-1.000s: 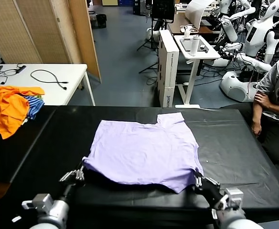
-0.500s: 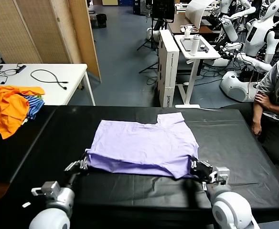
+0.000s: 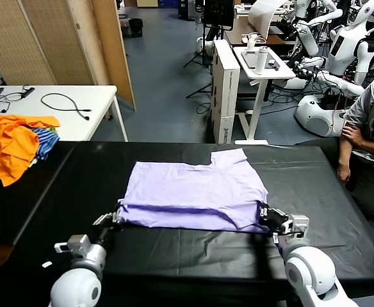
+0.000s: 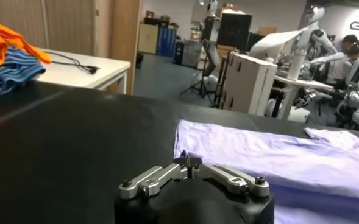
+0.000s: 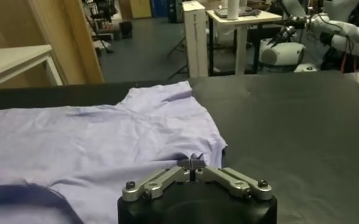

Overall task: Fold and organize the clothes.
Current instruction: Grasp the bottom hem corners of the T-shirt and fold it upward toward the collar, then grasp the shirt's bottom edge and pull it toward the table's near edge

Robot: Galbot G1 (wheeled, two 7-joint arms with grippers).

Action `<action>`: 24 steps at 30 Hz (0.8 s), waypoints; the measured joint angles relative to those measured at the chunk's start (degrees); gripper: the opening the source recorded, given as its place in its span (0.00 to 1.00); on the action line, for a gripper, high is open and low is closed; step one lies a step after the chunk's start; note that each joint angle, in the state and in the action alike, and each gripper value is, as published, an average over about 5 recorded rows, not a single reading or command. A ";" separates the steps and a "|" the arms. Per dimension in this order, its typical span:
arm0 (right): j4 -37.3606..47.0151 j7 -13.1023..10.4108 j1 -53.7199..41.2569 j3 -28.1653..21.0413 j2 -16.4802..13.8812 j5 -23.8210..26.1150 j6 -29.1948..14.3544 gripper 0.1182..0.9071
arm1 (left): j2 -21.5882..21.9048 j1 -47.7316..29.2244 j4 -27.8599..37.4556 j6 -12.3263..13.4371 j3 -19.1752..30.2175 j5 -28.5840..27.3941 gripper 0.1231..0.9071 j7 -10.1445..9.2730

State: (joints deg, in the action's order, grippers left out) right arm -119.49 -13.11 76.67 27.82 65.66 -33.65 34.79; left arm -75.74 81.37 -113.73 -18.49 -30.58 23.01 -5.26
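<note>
On the black-covered table (image 3: 174, 249), centre of the head view, lies the lavender T-shirt (image 3: 193, 195), its cloth folded so a darker band runs along the near edge; one sleeve sticks out toward 1 o'clock. Left gripper (image 3: 112, 221) sits at about 8 o'clock of the shirt, right at the near-left corner of the fold. Right gripper (image 3: 271, 219) sits at about 4 o'clock, at the near-right corner. Left wrist view: the left gripper's fingertips meet at a point just short of the shirt edge; whether cloth is pinched between them, cannot tell. Right wrist view: the right gripper's tips come together against the fabric at the corner; grasp or release likewise cannot tell, since the contact point is too small to read. Off-task heap of orange and blue-striped garments (image 3: 14, 144) rests at 10 o'clock, at the far-left table edge, well apart from the shirt. White side table (image 3: 78, 112) with a black cable (image 3: 65, 103) stands behind it. Seated person (image 3: 366, 134) at 3 o'clock, beside the table's right end.
</note>
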 joint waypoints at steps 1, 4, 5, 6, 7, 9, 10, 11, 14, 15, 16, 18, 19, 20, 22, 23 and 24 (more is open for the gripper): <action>-0.56 0.31 0.54 0.37 -0.18 0.05 0.41 0.46 | 0.05 -0.05 0.02 -0.05 0.16 0.00 0.23 0.01; -2.56 1.46 2.70 1.81 -0.81 0.31 1.60 0.69 | 0.10 0.27 -0.37 -0.26 0.37 -0.08 0.47 0.00; -3.28 1.81 3.60 2.39 -1.04 0.40 1.80 0.78 | 0.10 0.49 -0.59 -0.32 0.35 -0.15 0.54 -0.01; -4.01 2.12 4.56 3.01 -1.29 0.48 1.89 0.85 | 0.09 0.75 -0.85 -0.37 0.31 -0.27 0.64 -0.02; -4.74 2.38 5.62 3.67 -1.54 0.55 1.93 0.90 | 0.07 1.06 -1.16 -0.42 0.25 -0.45 0.71 -0.02; -5.89 2.81 7.70 4.91 -1.92 0.59 1.91 0.97 | 0.02 1.83 -1.85 -0.48 0.09 -0.84 0.86 -0.02; -6.28 3.01 8.70 5.50 -2.07 0.59 1.85 0.98 | -0.02 2.29 -2.26 -0.48 0.00 -1.03 0.91 -0.01; -6.56 3.22 9.63 6.04 -2.20 0.61 1.78 0.99 | -0.07 2.75 -2.68 -0.49 -0.09 -1.16 0.94 0.01; -6.89 3.80 11.89 7.19 -2.42 0.82 1.44 1.00 | -0.30 4.17 -3.82 -0.47 -0.25 -1.42 0.99 0.10; -6.94 3.95 12.49 7.41 -2.45 0.93 1.30 1.00 | -0.40 4.58 -4.06 -0.45 -0.26 -1.58 1.00 0.14; -6.96 4.10 13.04 7.59 -2.46 1.05 1.14 1.00 | -0.51 4.96 -4.22 -0.42 -0.24 -1.79 1.00 0.17; -6.88 4.32 13.90 7.86 -2.47 1.24 0.82 0.99 | -0.75 5.62 -4.29 -0.34 -0.15 -2.26 1.00 0.20; -6.78 4.40 14.16 7.95 -2.47 1.30 0.70 0.97 | -0.86 5.91 -4.25 -0.29 -0.08 -2.50 1.00 0.22; -6.66 4.46 14.33 8.02 -2.45 1.35 0.61 0.95 | -0.95 6.19 -4.19 -0.24 -0.01 -2.69 1.00 0.25; -6.37 4.52 14.41 8.04 -2.41 1.45 0.53 0.87 | -1.06 6.65 -4.03 -0.16 0.18 -2.97 1.00 0.34; -6.22 4.54 14.36 7.99 -2.39 1.53 0.52 0.84 | -1.08 6.80 -3.92 -0.12 0.28 -3.07 1.00 0.38; -6.07 4.55 14.27 7.90 -2.38 1.61 0.52 0.80 | -1.10 6.91 -3.82 -0.09 0.39 -3.15 0.99 0.42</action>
State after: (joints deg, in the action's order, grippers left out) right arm -125.56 -8.56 90.94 35.72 63.28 -32.03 35.31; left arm -76.84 88.27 -117.55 -18.58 -30.19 19.86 -4.84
